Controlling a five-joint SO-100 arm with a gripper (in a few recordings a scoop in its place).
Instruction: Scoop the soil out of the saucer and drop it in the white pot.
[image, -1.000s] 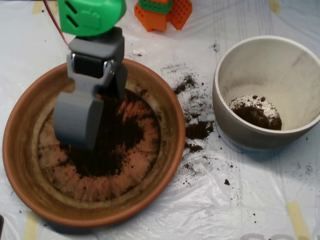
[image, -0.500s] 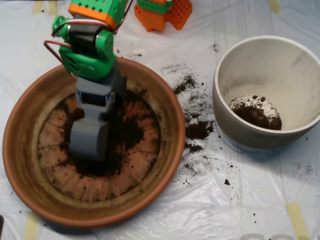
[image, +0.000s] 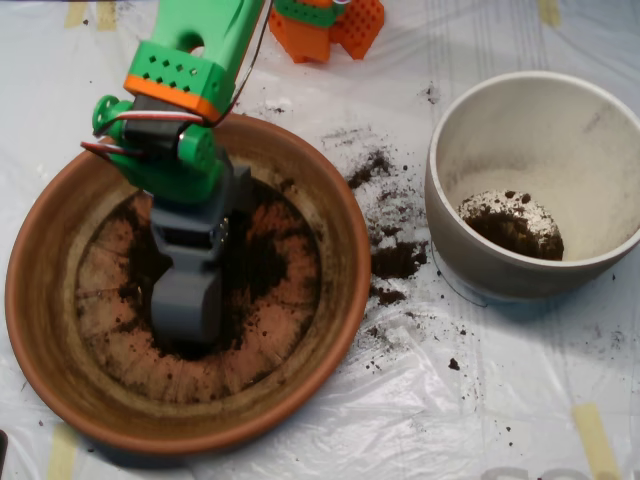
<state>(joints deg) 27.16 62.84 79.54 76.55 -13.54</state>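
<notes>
Near edge of frame: saucer (image: 60, 390) sits on the plastic-covered worktop (image: 500, 410), filling the left half of the overhead view; soil (image: 265, 265) lies as a dark patch over the ridged floor of the saucer, thickest about the centre, thinner toward 9 o'clock; gripper (image: 185, 310) is planted nose-down in that patch, just left of the saucer's centre, shells seen from behind; cannot tell whether they are parted or closed, nor whether any soil is inside; arm (image: 185, 120) reaches in from 12 o'clock

Spilled crumbs (image: 395, 255) scattered on the plastic between the two vessels, at 3 o'clock from the saucer; white pot (image: 440, 200) stands well apart at upper right, a small heap of soil already on its floor; orange block (image: 325, 25) at 12 o'clock, far edge

Judgement: step in hand is the dig, load not yet lifted; next move calls for closing on the soil, lifting clear of the saucer rim, swinging toward 3 o'clock and releasing only once above the pot mouth; risk is more spill across the gap
</notes>
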